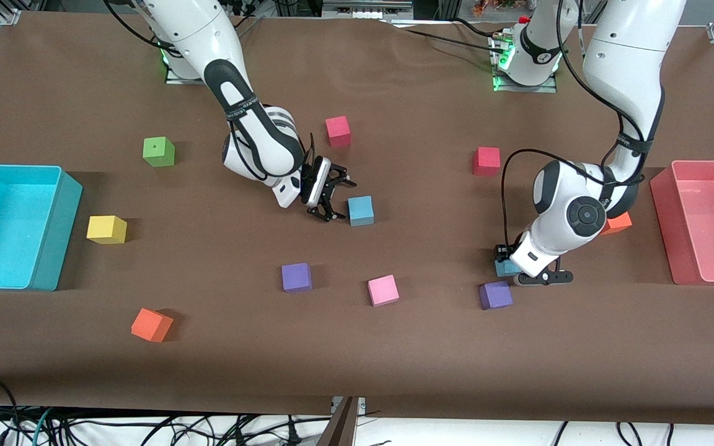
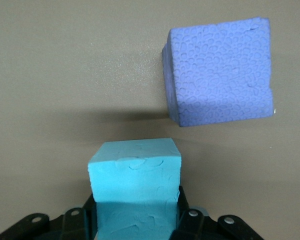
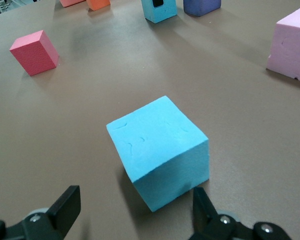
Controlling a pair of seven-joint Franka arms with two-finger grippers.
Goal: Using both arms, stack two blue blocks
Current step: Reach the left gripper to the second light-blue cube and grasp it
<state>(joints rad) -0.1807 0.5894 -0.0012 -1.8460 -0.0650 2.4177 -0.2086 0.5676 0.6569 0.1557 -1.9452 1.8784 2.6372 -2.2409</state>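
Observation:
One blue block (image 1: 361, 210) lies on the brown table near the middle. My right gripper (image 1: 327, 197) is open and low beside it, toward the right arm's end. In the right wrist view this block (image 3: 160, 150) sits just ahead of the spread gripper (image 3: 135, 210), untouched. My left gripper (image 1: 512, 267) is shut on the other blue block (image 1: 503, 269) down at table level, beside a purple cube (image 1: 496, 295). In the left wrist view the gripper (image 2: 135, 215) clamps the block (image 2: 135, 180) on both sides, with the purple cube (image 2: 217, 70) close by.
A cyan bin (image 1: 69, 204) stands at the right arm's end and a pink bin (image 1: 664, 210) at the left arm's end. Loose cubes: green (image 1: 158, 152), yellow (image 1: 106, 229), orange (image 1: 152, 324), purple (image 1: 296, 277), pink (image 1: 383, 290), two red (image 1: 338, 131) (image 1: 486, 160), orange (image 1: 617, 223).

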